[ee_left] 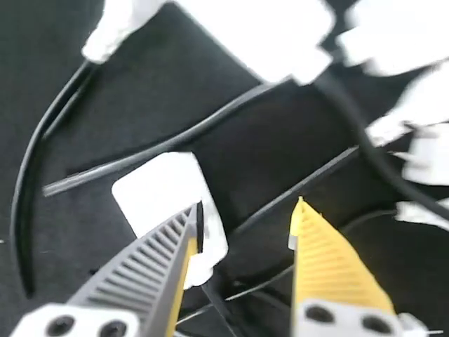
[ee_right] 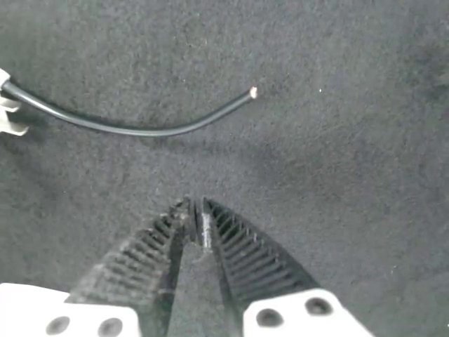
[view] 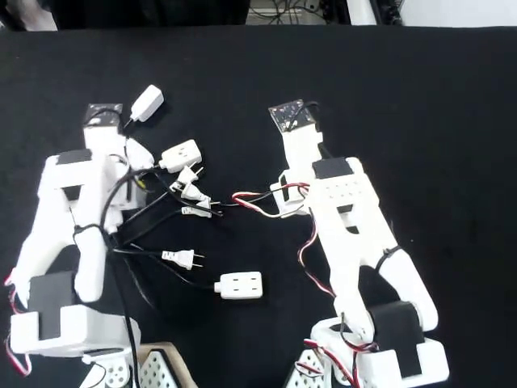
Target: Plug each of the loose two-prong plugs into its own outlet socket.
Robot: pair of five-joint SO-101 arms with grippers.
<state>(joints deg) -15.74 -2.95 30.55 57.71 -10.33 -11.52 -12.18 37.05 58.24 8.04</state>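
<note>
My left gripper (ee_left: 245, 214) is open over a tangle of black cords. A white block (ee_left: 165, 196), plug or socket body I cannot tell, lies against its grey finger (ee_left: 158, 256); the yellow finger (ee_left: 326, 256) stands apart from it. In the high view this gripper (view: 139, 171) sits beside a white outlet (view: 181, 153), with loose plugs (view: 192, 187) just right of it. Nearer the front lie another plug (view: 182, 259) and a second outlet (view: 241, 284). My right gripper (ee_right: 196, 210) is shut on nothing above bare black cloth, near a cut cord end (ee_right: 251, 92).
A white adapter (view: 147, 103) lies at the back left. Black cords (view: 149, 222) cross the cloth between the left arm and the plugs. The right arm's red and white wires (view: 258, 202) hang near the middle. Open black cloth (view: 436, 121) spreads to the right.
</note>
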